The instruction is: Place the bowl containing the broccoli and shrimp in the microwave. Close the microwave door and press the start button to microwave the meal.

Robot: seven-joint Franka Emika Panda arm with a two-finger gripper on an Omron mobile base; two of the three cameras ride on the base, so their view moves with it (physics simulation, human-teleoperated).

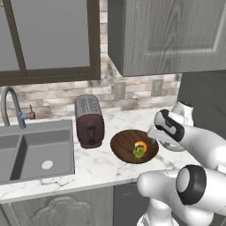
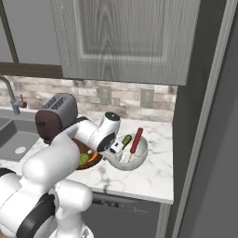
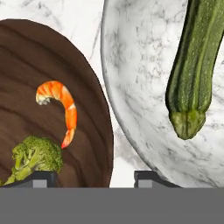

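Observation:
The dark brown wood-grain bowl sits on the marble counter between the toaster and a pale bowl. A green broccoli floret and an orange shrimp lie inside it. My gripper hangs over the bowl's right rim, one fingertip inside the bowl and the other outside, with the jaws apart and not touching the rim. From the left base the hand reaches down at the bowl's right side. The microwave and its door are out of view.
A pale marble bowl touches the brown bowl's right side and holds a green zucchini and a red stick-like item. A toaster stands left of the bowl, the sink further left. Wall cabinets hang above.

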